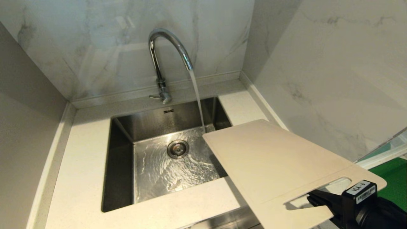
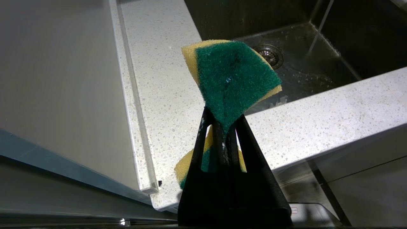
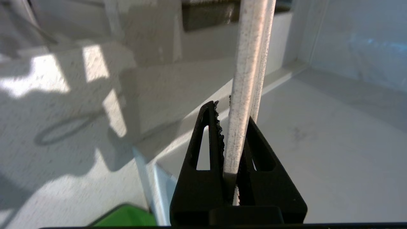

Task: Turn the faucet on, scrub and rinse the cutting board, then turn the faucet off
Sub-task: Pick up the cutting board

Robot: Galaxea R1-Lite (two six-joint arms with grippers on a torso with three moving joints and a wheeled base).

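Observation:
Water streams from the chrome faucet point(image 1: 165, 47) into the steel sink point(image 1: 120, 159). The beige cutting board point(image 1: 273, 162) is held tilted over the sink's right front corner and the counter. Its far corner reaches close to the water stream. My right gripper point(image 1: 313, 200) is shut on the board's edge beside the handle slot. In the right wrist view the board point(image 3: 251, 47) stands edge-on between that gripper's point(image 3: 230, 111) jaws. My left gripper point(image 2: 224, 117), out of the head view, hangs in front of the counter's front left corner. It is shut on a green and yellow sponge point(image 2: 232, 76).
A speckled white countertop point(image 1: 79, 165) surrounds the sink, with marble walls behind and to the right. The faucet's small lever point(image 1: 155, 97) sticks out to the left at its base. A green mat point(image 1: 394, 178) lies at the far right, beyond the counter.

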